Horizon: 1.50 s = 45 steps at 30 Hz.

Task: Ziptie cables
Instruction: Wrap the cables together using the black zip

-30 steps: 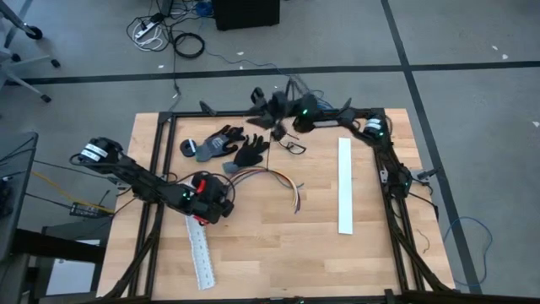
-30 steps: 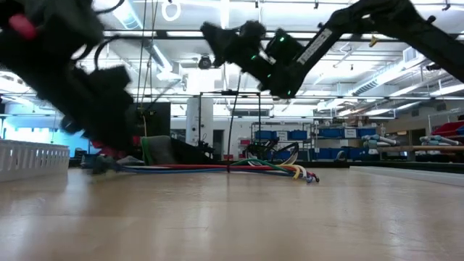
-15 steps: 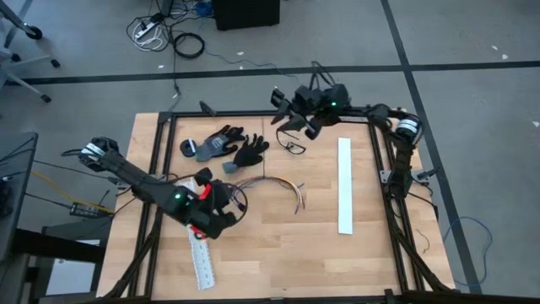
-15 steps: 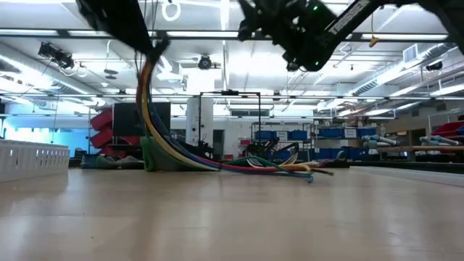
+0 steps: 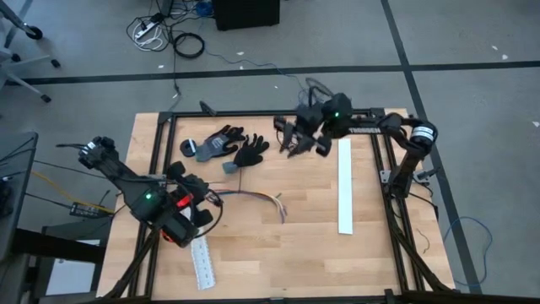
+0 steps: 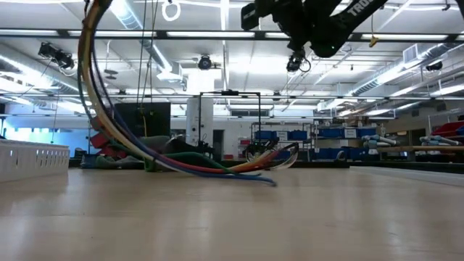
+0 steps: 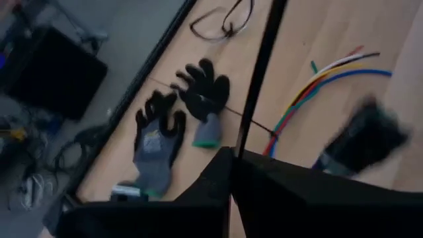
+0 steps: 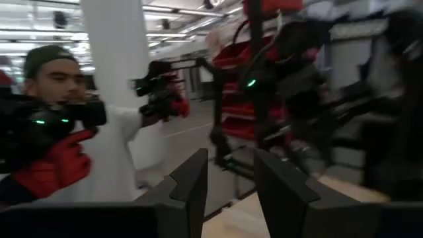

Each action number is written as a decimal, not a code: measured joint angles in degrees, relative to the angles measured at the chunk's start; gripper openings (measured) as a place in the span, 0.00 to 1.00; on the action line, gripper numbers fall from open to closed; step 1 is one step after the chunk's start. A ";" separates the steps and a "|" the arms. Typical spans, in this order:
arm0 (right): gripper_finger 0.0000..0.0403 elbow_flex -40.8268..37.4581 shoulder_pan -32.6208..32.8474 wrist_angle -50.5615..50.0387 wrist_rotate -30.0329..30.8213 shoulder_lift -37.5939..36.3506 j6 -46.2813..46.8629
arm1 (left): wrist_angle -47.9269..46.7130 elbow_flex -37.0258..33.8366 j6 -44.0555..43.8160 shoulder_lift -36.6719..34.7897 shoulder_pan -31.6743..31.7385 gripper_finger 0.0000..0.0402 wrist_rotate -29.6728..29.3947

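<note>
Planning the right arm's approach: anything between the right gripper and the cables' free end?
Nothing visible. Bare table lies between the right gripper and the free end of the cables; the gloves lie off to the side.

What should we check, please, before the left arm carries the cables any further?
1. Left tool shut on the cables: ok; in the low view the bundle hangs from above in an arc.
2. Free ends of the cables: not ok; they trail on the table.
3. Bundle kept together: not ok; the ends fan apart in the left wrist view.
4. Right tool clear of the bundle: ok; it is raised over the table's far edge, fingers parted, holding nothing.
5. Gloves clear of the cables: ok; they lie apart, farther back.
6. White slotted strip within reach: ok; it lies just beside the left tool.
</note>
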 joint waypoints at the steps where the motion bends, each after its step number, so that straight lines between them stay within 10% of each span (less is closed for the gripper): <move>1: 0.29 -1.24 1.06 -0.79 0.00 0.00 -1.22 | 0.44 -0.41 0.16 -0.06 0.00 0.00 0.42; 10: 0.29 -13.32 9.94 -5.77 7.65 0.00 -19.81 | 0.78 -0.98 3.13 0.79 0.56 0.00 0.47; 20: 0.29 -12.58 30.25 -43.23 47.27 3.83 -57.89 | 0.38 -0.96 4.58 0.71 1.20 0.00 1.44; 45: 0.29 69.54 36.02 -97.05 48.89 50.16 -106.76 | 0.40 -0.53 10.73 -2.14 7.89 0.00 1.68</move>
